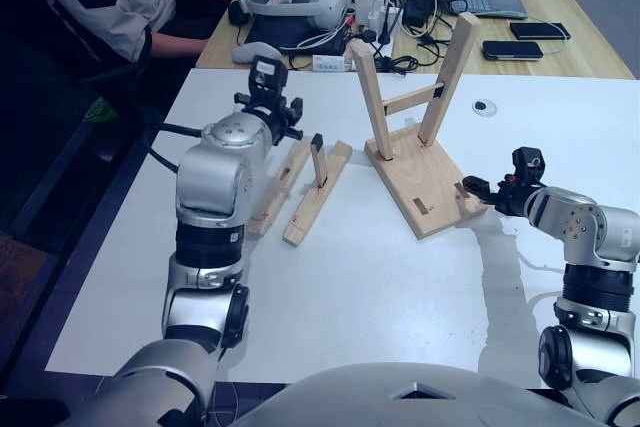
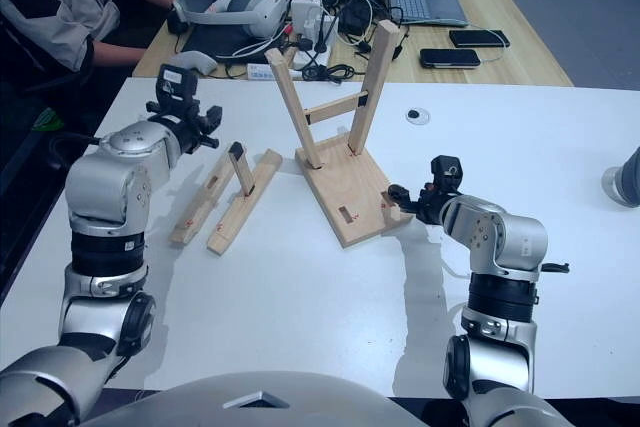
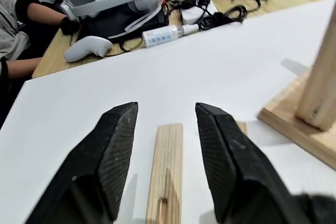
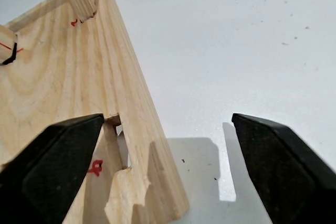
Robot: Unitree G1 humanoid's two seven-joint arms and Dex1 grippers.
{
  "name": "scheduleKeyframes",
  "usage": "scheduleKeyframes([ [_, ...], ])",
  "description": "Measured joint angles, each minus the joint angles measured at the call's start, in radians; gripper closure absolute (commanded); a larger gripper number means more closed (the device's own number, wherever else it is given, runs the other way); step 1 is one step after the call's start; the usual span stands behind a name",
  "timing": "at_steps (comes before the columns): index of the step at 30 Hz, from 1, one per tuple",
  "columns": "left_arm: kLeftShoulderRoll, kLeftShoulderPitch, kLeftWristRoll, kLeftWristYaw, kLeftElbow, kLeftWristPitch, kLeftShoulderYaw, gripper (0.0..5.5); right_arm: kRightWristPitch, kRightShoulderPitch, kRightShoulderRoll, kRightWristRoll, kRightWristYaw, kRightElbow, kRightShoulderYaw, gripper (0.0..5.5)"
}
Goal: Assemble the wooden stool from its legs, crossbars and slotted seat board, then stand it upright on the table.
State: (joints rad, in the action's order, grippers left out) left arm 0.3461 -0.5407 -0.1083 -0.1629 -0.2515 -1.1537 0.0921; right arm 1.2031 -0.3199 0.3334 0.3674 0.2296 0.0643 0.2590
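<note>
Seat board holds two legs and one crossbar; loose leg pair lies unfitted; left claw and right claw spread.

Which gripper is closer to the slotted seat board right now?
Right. The right gripper is open at the slotted seat board's near right corner; the left gripper is open over a loose leg, off to its left.

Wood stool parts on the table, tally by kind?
Seat board: 1
Legs: 4 (2 standing in the board, 2 lying loose)
Crossbars: 2 (1 between the standing legs, 1 with the loose ones)
Total: 7
</note>
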Motion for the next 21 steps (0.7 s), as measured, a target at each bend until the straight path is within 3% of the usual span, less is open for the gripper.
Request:
scheduleKeyframes([
  [4, 0.087, 0.028, -0.019, -0.072, -0.153, -0.115, 0.129, 3.50, -0.001, 0.000, 0.001, 0.000, 0.000, -0.001, 0.002, 0.96],
  [6, 0.060, 0.026, -0.040, -0.087, -0.194, -0.149, 0.156, 3.50, -0.001, 0.001, 0.001, 0.000, -0.001, -0.001, 0.002, 0.96],
  [10, -0.045, 0.001, -0.063, -0.083, -0.208, -0.174, 0.158, 3.50, -0.004, 0.001, 0.000, 0.000, 0.000, -0.001, 0.000, 0.96],
  [21, -0.089, 0.004, -0.059, -0.057, -0.160, -0.155, 0.162, 3.50, -0.013, 0.001, 0.001, 0.000, 0.001, -0.004, 0.000, 0.96],
])
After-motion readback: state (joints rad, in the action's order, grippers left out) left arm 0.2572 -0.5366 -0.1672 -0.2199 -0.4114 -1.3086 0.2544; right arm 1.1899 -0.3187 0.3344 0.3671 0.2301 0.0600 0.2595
